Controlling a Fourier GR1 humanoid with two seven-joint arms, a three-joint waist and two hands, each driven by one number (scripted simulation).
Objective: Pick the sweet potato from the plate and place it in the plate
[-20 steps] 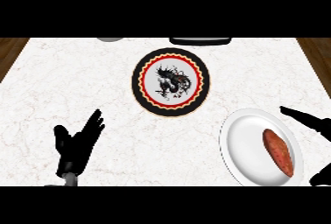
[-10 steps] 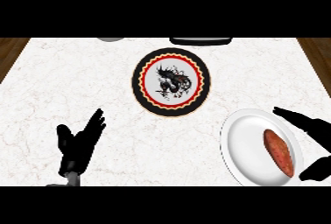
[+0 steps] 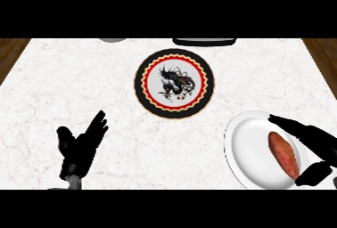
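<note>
Sweet potato (image 3: 284,153) sits on the white plate (image 3: 247,153), lower right, not grabbed yet.
Right hand (image 3: 316,147) is open around it; left hand (image 3: 79,149) rests open lower left. Potato could roll off during pinch, or miss the dragon plate (image 3: 174,83).

A sweet potato (image 3: 285,153) lay on a white plate (image 3: 245,151) at lower right beneath the right hand (image 3: 314,141), a dragon-patterned plate (image 3: 174,83) sat upper centre, and the left hand (image 3: 79,149) rested open at lower left.

Right robot hand (image 3: 314,147) partly off-frame
</note>
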